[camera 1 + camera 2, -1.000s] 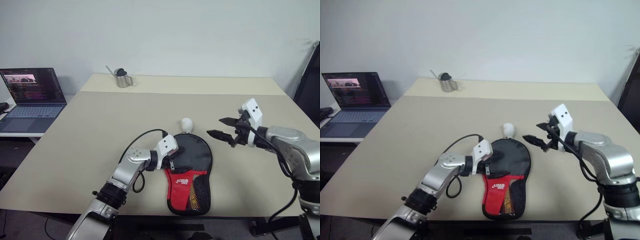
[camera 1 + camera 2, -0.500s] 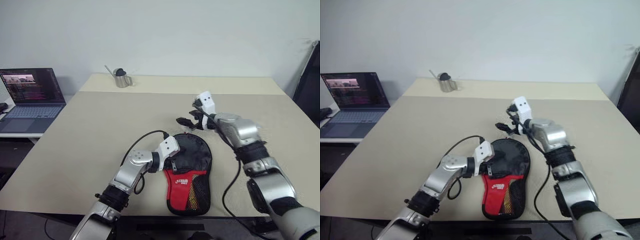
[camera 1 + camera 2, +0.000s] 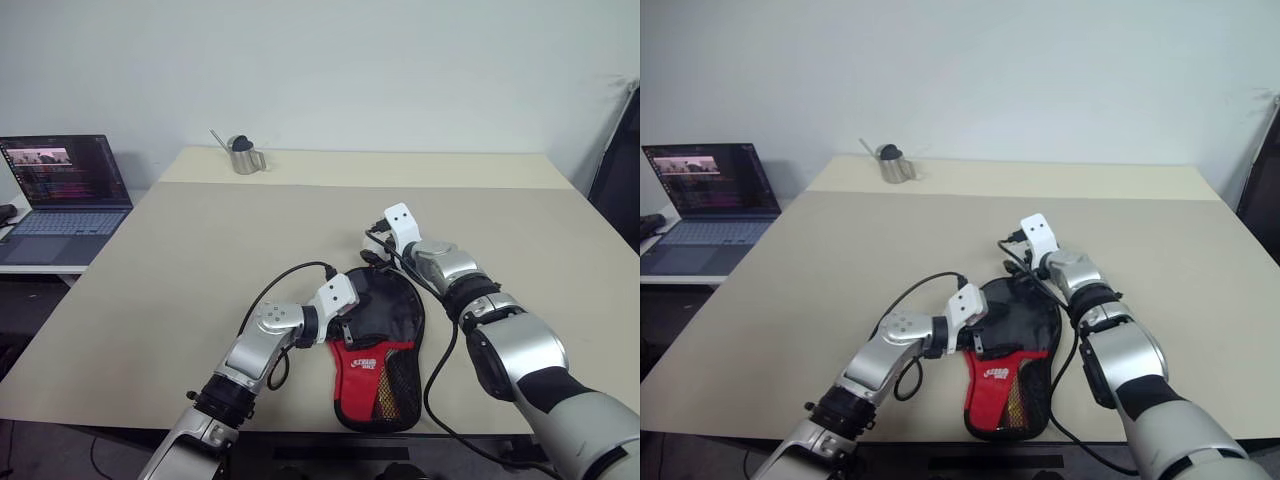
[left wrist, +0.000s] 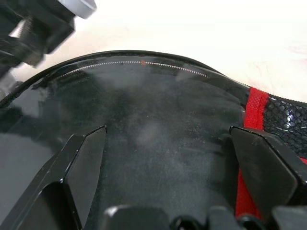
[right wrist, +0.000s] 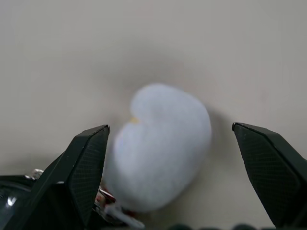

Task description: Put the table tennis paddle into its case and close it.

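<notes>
Soft, light, floppy fabric case (image 3: 378, 340) lying flat near the table (image 3: 180, 260) front edge, best pinched at its stiffer black zip edging; left claw (image 4: 168, 158) spread wide over its black round part, right claw (image 5: 172, 167) spread wide around the white ball (image 5: 160, 143).

I see the case (image 3: 378, 345) lying flat near the surface's front edge, black round part away from me, red mesh-pocketed end nearest.
</notes>
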Action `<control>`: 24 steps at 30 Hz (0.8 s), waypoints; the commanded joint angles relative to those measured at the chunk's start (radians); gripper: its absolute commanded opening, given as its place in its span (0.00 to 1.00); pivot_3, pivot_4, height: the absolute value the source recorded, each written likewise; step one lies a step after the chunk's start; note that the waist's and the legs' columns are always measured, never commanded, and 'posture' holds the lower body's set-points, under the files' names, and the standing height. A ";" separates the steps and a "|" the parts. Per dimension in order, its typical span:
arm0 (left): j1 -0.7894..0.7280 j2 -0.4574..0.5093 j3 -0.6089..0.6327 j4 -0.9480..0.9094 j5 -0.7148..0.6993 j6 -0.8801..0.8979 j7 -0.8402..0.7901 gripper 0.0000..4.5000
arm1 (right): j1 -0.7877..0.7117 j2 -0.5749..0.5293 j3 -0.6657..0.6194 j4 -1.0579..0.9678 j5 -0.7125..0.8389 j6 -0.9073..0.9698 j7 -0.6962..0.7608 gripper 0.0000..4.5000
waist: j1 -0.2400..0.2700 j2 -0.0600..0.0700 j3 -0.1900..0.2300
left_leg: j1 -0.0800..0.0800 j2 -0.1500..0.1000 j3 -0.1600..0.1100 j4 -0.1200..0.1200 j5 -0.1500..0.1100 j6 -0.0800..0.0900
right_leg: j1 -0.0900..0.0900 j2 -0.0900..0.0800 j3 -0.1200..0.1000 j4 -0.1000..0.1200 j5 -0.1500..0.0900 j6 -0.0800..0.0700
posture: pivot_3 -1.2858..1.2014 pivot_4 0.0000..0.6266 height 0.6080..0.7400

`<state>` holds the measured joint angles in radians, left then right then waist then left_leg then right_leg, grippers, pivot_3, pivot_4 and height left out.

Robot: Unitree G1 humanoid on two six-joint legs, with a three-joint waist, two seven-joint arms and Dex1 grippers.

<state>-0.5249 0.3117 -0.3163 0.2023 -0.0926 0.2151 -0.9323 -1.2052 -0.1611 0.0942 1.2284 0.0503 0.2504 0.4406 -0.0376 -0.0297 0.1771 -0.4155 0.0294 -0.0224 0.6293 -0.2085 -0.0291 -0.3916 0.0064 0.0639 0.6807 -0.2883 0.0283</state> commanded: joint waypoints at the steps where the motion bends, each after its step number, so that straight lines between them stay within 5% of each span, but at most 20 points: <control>1: 0.002 0.002 0.000 -0.014 0.005 -0.004 0.000 1.00 | -0.046 0.008 -0.025 0.001 -0.017 -0.033 -0.008 0.96 | -0.002 0.000 0.000 | 0.000 0.000 0.000 0.000 0.000 0.000 | 0.000 0.000 0.000 0.000 0.000 0.000 | 0.52 0.24 1.00; 14: -0.026 -0.004 -0.035 0.145 0.052 -0.065 -0.028 1.00 | -0.048 0.032 -0.053 -0.004 -0.045 -0.030 -0.011 0.09 | -0.004 0.000 0.000 | 0.001 0.000 0.000 0.000 0.000 0.000 | 0.001 0.000 0.000 0.001 0.000 0.000 | 0.52 0.24 1.00; 24: -0.009 -0.009 -0.034 0.237 0.053 -0.098 -0.052 1.00 | -0.039 -0.052 -0.072 -0.021 -0.057 -0.041 -0.019 0.03 | -0.005 0.003 -0.002 | 0.005 -0.001 0.000 0.000 0.000 0.000 | 0.004 0.000 0.000 0.001 0.000 0.000 | 0.52 0.24 1.00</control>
<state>-0.5723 0.2899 -0.3246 0.3624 -0.0778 0.0961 -0.9798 -1.2172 -0.1929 0.0390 1.2363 0.0004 0.2310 0.4270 -0.0427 -0.0271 0.1750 -0.4105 0.0286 -0.0220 0.6295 -0.2085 -0.0291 -0.3873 0.0065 0.0643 0.6815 -0.2883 0.0283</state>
